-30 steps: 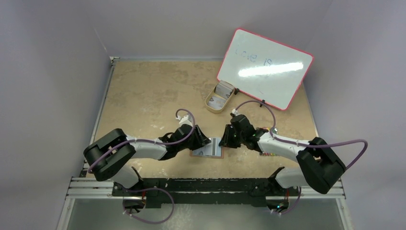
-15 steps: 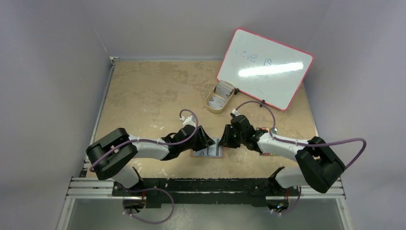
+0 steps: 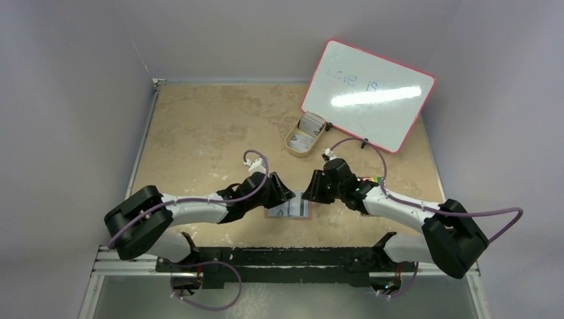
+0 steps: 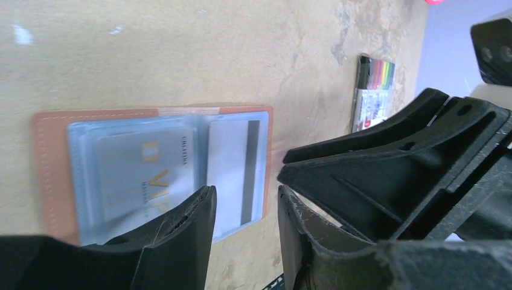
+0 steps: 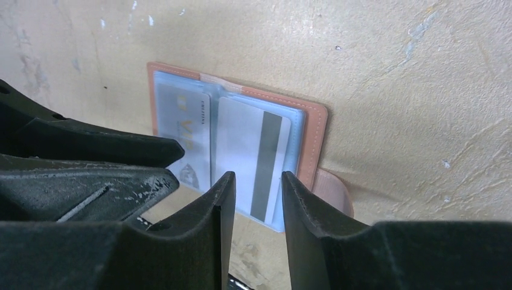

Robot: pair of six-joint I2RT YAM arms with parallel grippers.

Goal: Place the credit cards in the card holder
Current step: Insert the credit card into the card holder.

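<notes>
Robot lab bench [image 3: 199,126], grey walls [image 3: 66,133] (whiteboard [image 3: 369,96])

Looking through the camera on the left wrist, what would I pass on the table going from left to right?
VIP card → card with the dark stripe, both inside the open card holder → pack of coloured markers.

White-black arms [image 3: 199,209], purple cables [image 3: 495,211]

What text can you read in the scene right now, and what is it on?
"VIP": gold letters on the grey card in the card holder; the small print beside it is blurred.
"love is": faint handwriting on the whiteboard.
Marker pack label: too blurred to read.
Striped card: no text visible.
</notes>
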